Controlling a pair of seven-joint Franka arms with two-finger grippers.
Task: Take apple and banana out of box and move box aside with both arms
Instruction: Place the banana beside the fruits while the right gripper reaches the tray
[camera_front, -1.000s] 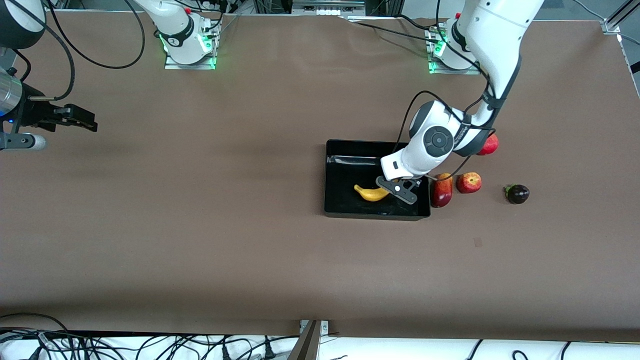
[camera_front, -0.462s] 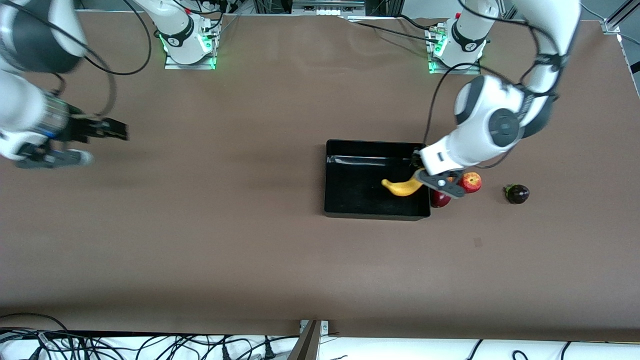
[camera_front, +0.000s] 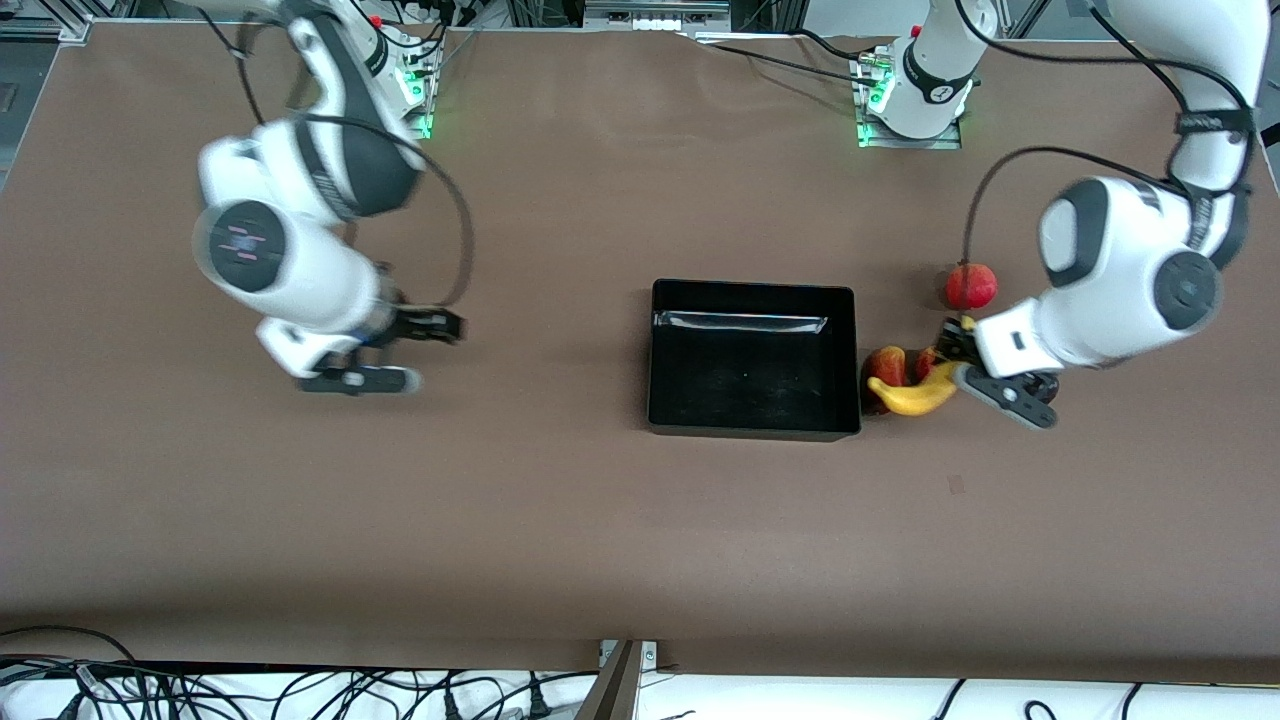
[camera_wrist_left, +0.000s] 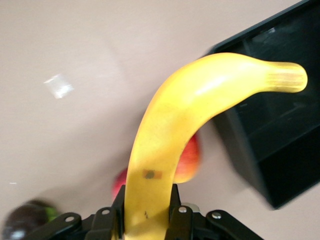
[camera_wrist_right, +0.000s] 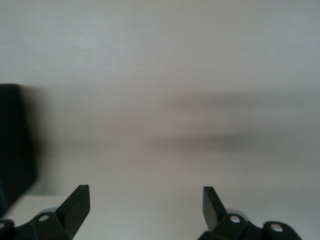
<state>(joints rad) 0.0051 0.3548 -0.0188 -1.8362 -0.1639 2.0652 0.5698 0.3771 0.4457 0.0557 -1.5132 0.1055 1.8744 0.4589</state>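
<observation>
Over the fruit beside the box (camera_front: 752, 360), the left gripper (camera_front: 962, 372) is clamped on the banana (camera_front: 908, 398) by one end, clear of the tray for setting down; the right gripper (camera_front: 432, 328), jaws spread and empty, hangs over bare table toward the box, likely to share the push.

Glossy black plastic box (camera_front: 752, 300); smooth waxy banana (camera_wrist_left: 175, 130); matt brown table (camera_front: 500, 500).

I saw left gripper (camera_wrist_left: 147, 220) clamped on banana (camera_wrist_left: 185, 120) — airborne | below it: red fruit (camera_wrist_left: 187, 160), box (camera_wrist_left: 270, 125) corner — dark fruit (camera_wrist_left: 25, 220) nearby
</observation>
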